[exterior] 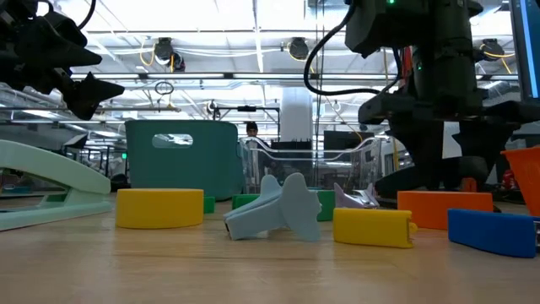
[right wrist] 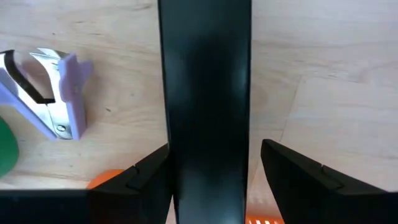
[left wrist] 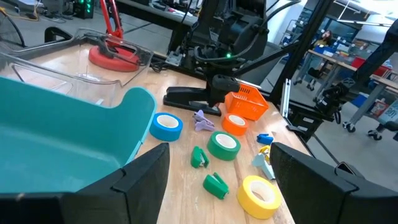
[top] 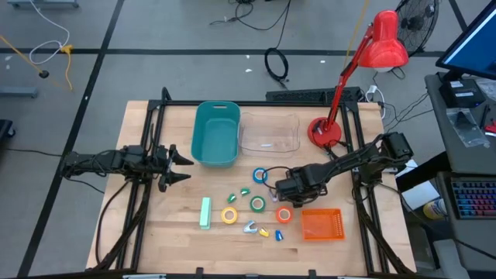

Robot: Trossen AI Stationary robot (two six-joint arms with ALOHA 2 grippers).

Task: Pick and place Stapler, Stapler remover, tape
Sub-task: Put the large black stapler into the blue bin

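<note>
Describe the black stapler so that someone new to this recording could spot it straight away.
Start at the orange basket near the table's right front. Just behind it, the right gripper is lowered over a long black stapler, its open fingers on either side of it. It is the only black item among the colourful tape rolls and staple removers; the other stapler, pale green, lies further left.

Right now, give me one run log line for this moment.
right gripper: open, straddling black stapler | left gripper: open, idle beside teal bin
</note>
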